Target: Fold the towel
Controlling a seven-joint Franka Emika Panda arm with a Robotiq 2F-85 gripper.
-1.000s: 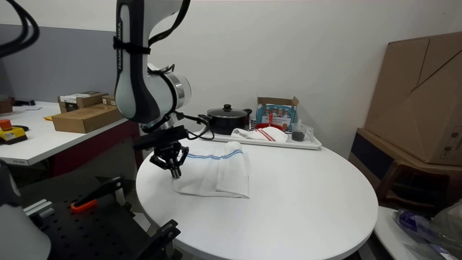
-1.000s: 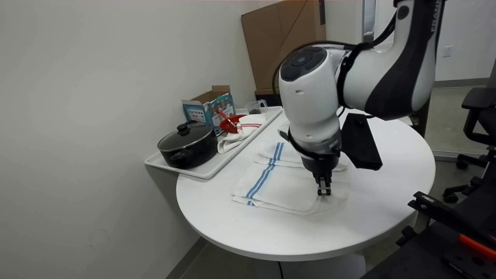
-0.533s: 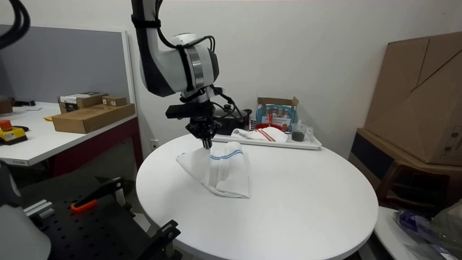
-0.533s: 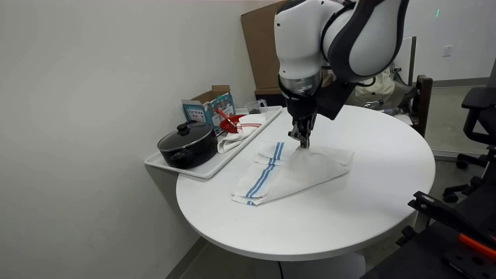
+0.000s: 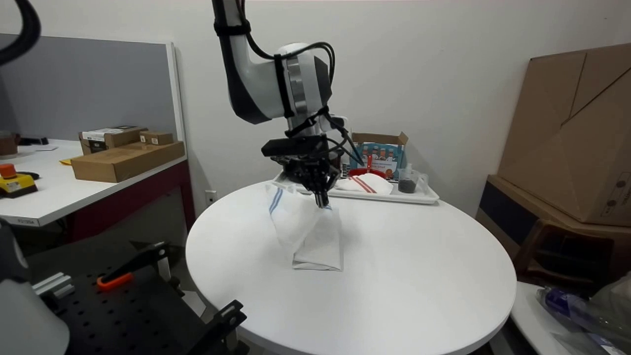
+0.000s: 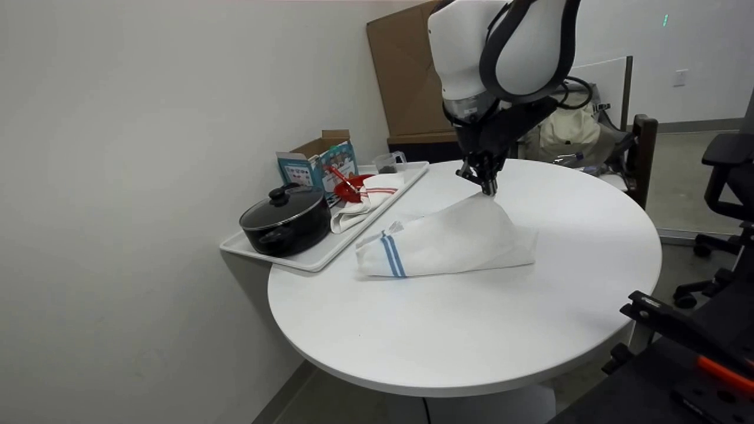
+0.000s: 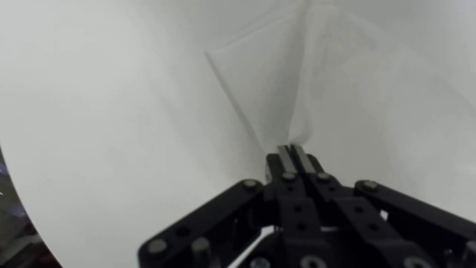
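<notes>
The gripper [image 7: 290,148] is closed, with its two fingers [image 7: 305,160] pressed close together, and a bit of the towel [image 6: 459,241] is pinched at their tips. That bit is up off the table [image 6: 447,341], so the towel makes a white peak right at the gripper. The rest of the towel slopes down from the gripper and spreads out on the table below it. In both exterior views, the towel's blue lines [image 6: 397,256] show to the left of the gripper. In an exterior view, a loose, blurry flap [image 5: 291,212] is to the left of the gripper, and some folded layers [image 5: 318,251] lie below it. In an exterior view, the white end [image 6: 513,250] of the towel is down and to the right of the gripper. In the wrist view, a fold [image 7: 302,85] runs up from the gripper's tips, a corner [image 7: 219,59] sits up and to the left of them, and more towel is to the right. The arm [image 5: 256,84] is up above the gripper. In an exterior view, to the left of the gripper, a white tray [image 6: 318,259] holds a black pot [image 6: 285,221], a blue box [image 6: 340,162], a striped cloth [image 6: 374,200], a red thing [image 6: 347,191] and a clear cup [image 6: 386,162]. Farther back in an exterior view, behind the gripper, are a big brown box [image 6: 406,76] and a bag [image 6: 568,132].
</notes>
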